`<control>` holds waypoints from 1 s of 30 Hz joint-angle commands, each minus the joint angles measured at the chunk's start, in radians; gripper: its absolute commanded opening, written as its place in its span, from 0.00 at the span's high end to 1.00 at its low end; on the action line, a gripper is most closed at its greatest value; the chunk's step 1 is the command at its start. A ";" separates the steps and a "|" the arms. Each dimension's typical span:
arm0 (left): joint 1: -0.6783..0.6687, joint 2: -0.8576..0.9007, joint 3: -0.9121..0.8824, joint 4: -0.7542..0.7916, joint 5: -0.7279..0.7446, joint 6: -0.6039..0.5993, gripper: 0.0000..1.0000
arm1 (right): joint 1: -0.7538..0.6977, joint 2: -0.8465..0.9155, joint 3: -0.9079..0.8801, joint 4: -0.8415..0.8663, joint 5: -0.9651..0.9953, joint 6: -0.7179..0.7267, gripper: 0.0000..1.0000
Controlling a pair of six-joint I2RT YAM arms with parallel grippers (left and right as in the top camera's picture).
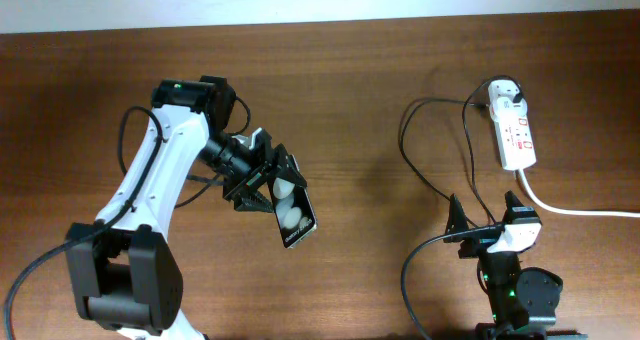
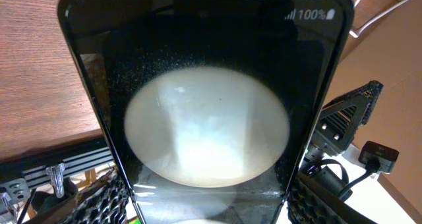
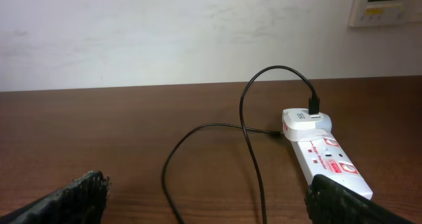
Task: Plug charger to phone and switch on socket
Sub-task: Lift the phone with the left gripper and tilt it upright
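My left gripper point(image 1: 268, 188) is shut on the phone point(image 1: 293, 218), a black slab with two white spots, and holds it tilted above the table. In the left wrist view the phone point(image 2: 204, 66) fills the frame between the textured fingers point(image 2: 99, 201). At the far right lies the socket point(image 1: 516, 132), a white strip with red marks. The charger's white adapter point(image 1: 507, 93) sits at its far end, and the thin black cable point(image 1: 412, 165) loops toward my right gripper point(image 1: 487, 218). That gripper stands open, empty, over the cable point(image 3: 249, 145), near the socket point(image 3: 328, 159).
A thick white cord point(image 1: 575, 210) runs from the socket off the right edge. The table's far edge meets a pale wall point(image 3: 198, 33). Bare wood lies between the two arms.
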 commanded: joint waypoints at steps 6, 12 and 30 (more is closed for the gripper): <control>-0.001 -0.036 0.023 -0.005 0.053 0.016 0.29 | 0.009 -0.006 -0.005 -0.005 -0.002 -0.004 0.01; -0.001 -0.036 0.023 -0.005 0.056 0.016 0.29 | 0.009 -0.006 -0.005 -0.005 -0.002 -0.004 0.01; -0.001 -0.036 0.023 0.117 0.052 0.016 0.29 | 0.009 -0.006 -0.005 -0.005 -0.002 -0.004 0.01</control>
